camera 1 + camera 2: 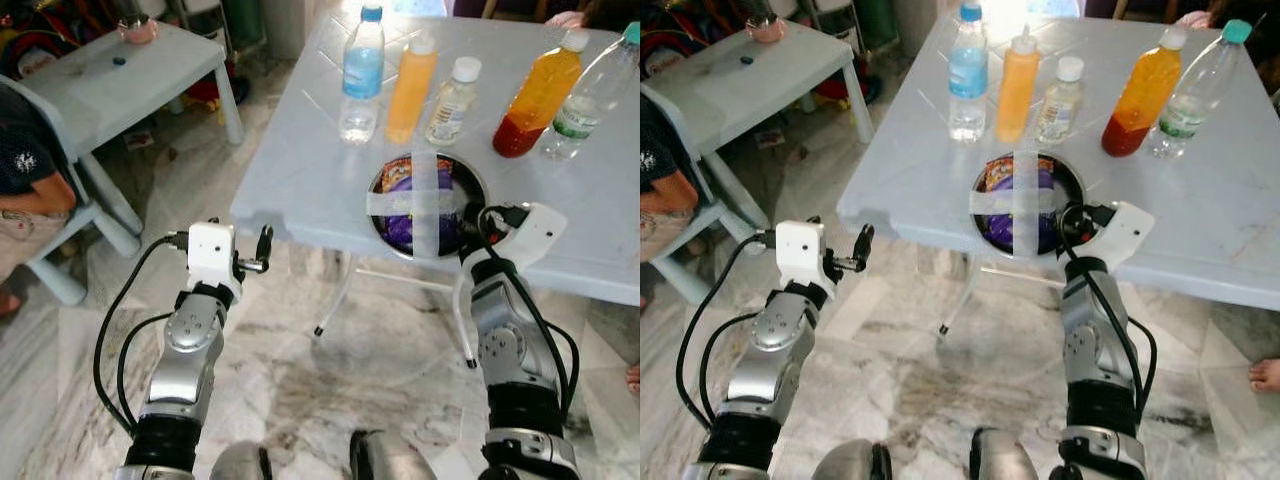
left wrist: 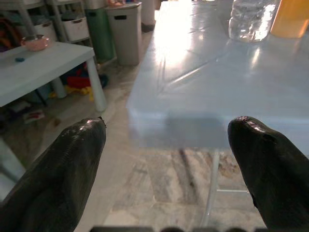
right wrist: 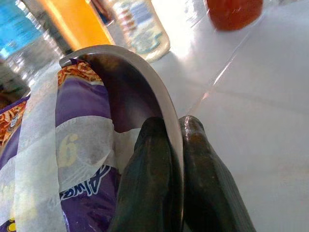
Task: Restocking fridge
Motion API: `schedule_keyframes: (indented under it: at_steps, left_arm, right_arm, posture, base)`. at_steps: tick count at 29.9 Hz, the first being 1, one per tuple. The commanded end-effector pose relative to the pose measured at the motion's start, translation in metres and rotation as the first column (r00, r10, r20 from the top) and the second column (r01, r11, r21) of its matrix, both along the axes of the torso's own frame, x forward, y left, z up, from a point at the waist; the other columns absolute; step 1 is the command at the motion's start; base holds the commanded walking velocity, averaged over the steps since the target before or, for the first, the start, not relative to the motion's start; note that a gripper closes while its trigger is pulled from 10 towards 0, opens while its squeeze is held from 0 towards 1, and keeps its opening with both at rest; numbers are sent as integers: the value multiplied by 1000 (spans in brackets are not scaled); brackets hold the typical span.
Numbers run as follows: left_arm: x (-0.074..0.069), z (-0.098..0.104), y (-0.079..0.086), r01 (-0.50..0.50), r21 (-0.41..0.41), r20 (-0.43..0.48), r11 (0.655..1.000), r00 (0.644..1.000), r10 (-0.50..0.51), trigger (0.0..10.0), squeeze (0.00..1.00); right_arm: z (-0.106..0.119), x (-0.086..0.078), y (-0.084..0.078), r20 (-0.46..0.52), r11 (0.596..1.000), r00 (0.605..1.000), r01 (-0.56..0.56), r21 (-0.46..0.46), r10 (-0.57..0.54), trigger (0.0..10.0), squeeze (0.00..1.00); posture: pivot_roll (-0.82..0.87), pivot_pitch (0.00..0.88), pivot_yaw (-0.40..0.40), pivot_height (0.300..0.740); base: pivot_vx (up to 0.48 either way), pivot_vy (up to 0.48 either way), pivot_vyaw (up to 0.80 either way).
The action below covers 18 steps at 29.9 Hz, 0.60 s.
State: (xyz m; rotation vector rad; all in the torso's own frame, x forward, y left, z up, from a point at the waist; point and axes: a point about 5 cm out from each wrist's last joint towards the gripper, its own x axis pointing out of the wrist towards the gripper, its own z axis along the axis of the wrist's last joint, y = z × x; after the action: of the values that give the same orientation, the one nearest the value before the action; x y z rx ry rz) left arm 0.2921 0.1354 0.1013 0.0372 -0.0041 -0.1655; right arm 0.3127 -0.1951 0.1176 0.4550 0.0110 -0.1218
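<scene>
Five bottles stand in a row across the upper part of the frame: one water bottle with a blue label (image 1: pixel 362 72), one orange squeeze bottle (image 1: pixel 411 88), one small clear bottle with a white cap (image 1: pixel 452 101), one bottle of orange and red liquid (image 1: pixel 538 95), and one clear bottle with a teal cap (image 1: pixel 592 92) at the far right. One metal bowl (image 1: pixel 477 192) sits below them at centre, holding one purple packet (image 1: pixel 405 205) under two crossed strips of white tape (image 1: pixel 427 203). There are two tables: one large pale-blue table (image 1: pixel 300 170) and one small table (image 1: pixel 90 80) in the upper left, which carries one pink cup (image 1: pixel 136 28). Two grippers show in the lower half: the left gripper (image 1: pixel 262 250) and the right gripper (image 3: pixel 175 140).
</scene>
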Motion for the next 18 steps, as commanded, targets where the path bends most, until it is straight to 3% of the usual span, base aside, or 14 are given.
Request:
schedule_keyframes:
  at_steps: [1, 10, 18]
  left_arm:
    - [1, -2, 2, -11, 10, -9, 1000, 1000, 11, 10000, 0]
    - [1, -2, 0, -3, 13, -8, 1000, 1000, 3, 10000, 0]
    - [1, -1, -3, 8, 29, 0, 1000, 1000, -8, 10000, 0]
  right_arm:
    - [-19, -5, 4, -87, 1000, 996, -22, 4, 23, 10000, 0]
    - [-18, -5, 5, -77, 999, 996, -33, 7, 33, 10000, 0]
    - [-17, -4, 7, -71, 999, 996, -46, 8, 46, 10000, 0]
  posture:
    - [-101, 58, 50, 740]
    - [-102, 59, 50, 740]
    - [-100, 60, 46, 740]
  base:
    - [-398, 0, 0]
    - [-369, 0, 797]
    - [0, 0, 800]
